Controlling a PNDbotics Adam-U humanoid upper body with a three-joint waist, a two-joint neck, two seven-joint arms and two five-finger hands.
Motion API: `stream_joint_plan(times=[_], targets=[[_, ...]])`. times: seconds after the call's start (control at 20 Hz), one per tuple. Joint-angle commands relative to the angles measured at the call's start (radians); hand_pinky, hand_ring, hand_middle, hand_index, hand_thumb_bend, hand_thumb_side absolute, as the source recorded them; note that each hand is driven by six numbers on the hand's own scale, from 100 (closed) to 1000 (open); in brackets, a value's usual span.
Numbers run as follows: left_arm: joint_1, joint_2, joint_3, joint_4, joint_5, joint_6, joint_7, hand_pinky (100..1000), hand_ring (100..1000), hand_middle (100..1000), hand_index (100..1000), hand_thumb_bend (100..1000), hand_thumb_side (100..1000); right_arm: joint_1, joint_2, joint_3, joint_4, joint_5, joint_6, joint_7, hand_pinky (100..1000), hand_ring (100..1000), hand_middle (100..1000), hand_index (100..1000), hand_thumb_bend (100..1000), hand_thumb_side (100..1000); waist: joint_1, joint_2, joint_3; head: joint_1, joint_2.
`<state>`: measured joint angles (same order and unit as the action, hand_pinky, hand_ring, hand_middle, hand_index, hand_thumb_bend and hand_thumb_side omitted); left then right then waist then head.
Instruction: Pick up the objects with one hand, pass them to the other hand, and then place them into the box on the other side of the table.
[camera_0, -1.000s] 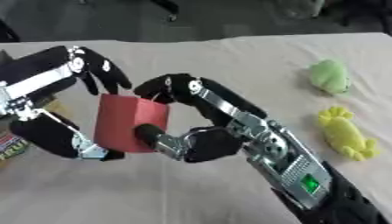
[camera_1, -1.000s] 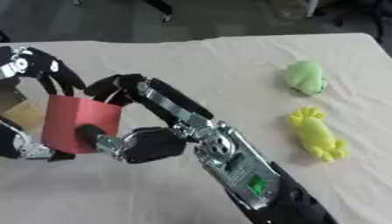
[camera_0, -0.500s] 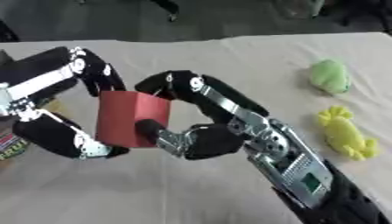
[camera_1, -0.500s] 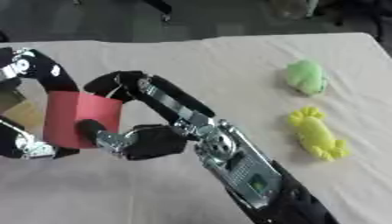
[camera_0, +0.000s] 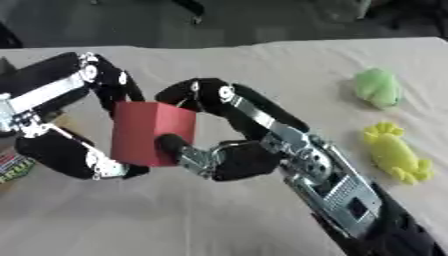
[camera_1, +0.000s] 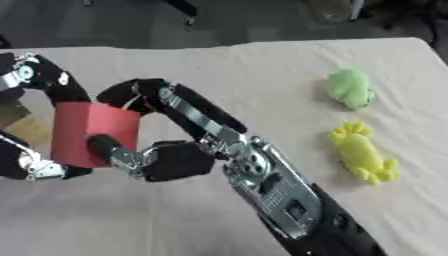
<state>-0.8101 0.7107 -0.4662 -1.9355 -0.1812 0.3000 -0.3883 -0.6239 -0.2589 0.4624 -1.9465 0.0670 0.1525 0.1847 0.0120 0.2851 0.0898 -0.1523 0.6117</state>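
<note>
Held thing: a red cube-shaped block with a matte surface (camera_0: 150, 131) stands upright above the left part of the table, clear of the cloth as far as I can judge; both hands are on it at once, which fits the passing step of the task.

Right hand: the black right hand with silver joints (camera_0: 229, 159) comes in from the lower right; its thumb presses the red front face and its fingers arch over the top rim to the far side, so it is curled round the block; this pinch across front and back leaves the sides free for the other hand.

Left hand: the black left hand (camera_0: 61, 152) reaches in from the left edge; its fingers curve above and below the block, touching its left side, closed round it rather than spread; it takes the faces the right hand leaves bare.

Stage: I judge the handover to be mid-way, with neither hand yet let go; which hand gives and which receives cannot be told from this moment alone.

Table: a pale cloth-covered table (camera_0: 262, 65) carries the rest.

Waiting things: a soft green plush toy (camera_1: 350, 88) and a yellow plush toy with stubby limbs (camera_1: 360, 153) lie on the right side, near each other and well apart from the hands; likely next in turn.

Box: not clearly in view; something brownish shows at the left edge, too cut off to name.
</note>
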Motion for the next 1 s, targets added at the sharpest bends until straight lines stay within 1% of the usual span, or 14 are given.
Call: stream_joint_plan(times=[0.05,0.1,0.3,0.4,0.55,0.9,1.0], targets=[[-0.016,0.010,0.017,-0.016,0.024,0.001,0.017,575,552,351,384,510,208,-0.006,0.011,0.002,-0.016,0.006,0.000,-0.023,805,686,694,815,357,501,0.003,-0.015,-0.001,-0.002,-0.009],[-0.015,0.012,0.017,-0.016,0.029,0.001,0.020,574,550,350,383,513,206,-0.006,0.011,-0.002,-0.017,0.006,0.000,-0.037,811,694,705,823,361,583,0.003,-0.015,-0.001,-0.002,-0.009],[-0.007,0.017,0.022,-0.015,0.045,0.002,0.034,564,542,344,380,519,202,-0.005,0.010,-0.011,-0.018,0.011,-0.004,-0.095,812,696,719,835,385,701,0.002,-0.015,-0.002,-0.002,-0.009],[-0.004,0.021,0.024,-0.013,0.055,0.003,0.044,562,540,343,379,521,200,-0.005,0.008,-0.010,-0.020,0.013,-0.007,-0.112,801,696,719,836,395,740,0.002,-0.015,-0.002,-0.002,-0.009],[0.002,0.026,0.025,-0.009,0.067,0.001,0.056,559,536,341,378,524,198,-0.006,0.006,-0.009,-0.027,0.014,-0.011,-0.123,791,696,719,838,403,768,0.002,-0.014,-0.003,-0.002,-0.010],[0.015,0.037,0.035,-0.002,0.086,0.000,0.084,548,528,336,377,533,189,-0.006,0.000,-0.013,-0.048,0.001,-0.013,-0.155,804,693,717,837,390,744,0.002,-0.013,-0.004,-0.001,-0.013],[0.022,0.040,0.044,-0.001,0.092,0.001,0.101,536,520,330,387,539,186,-0.006,-0.002,-0.015,-0.052,-0.002,-0.011,-0.167,804,693,718,836,386,730,0.002,-0.013,-0.003,-0.002,-0.020]])
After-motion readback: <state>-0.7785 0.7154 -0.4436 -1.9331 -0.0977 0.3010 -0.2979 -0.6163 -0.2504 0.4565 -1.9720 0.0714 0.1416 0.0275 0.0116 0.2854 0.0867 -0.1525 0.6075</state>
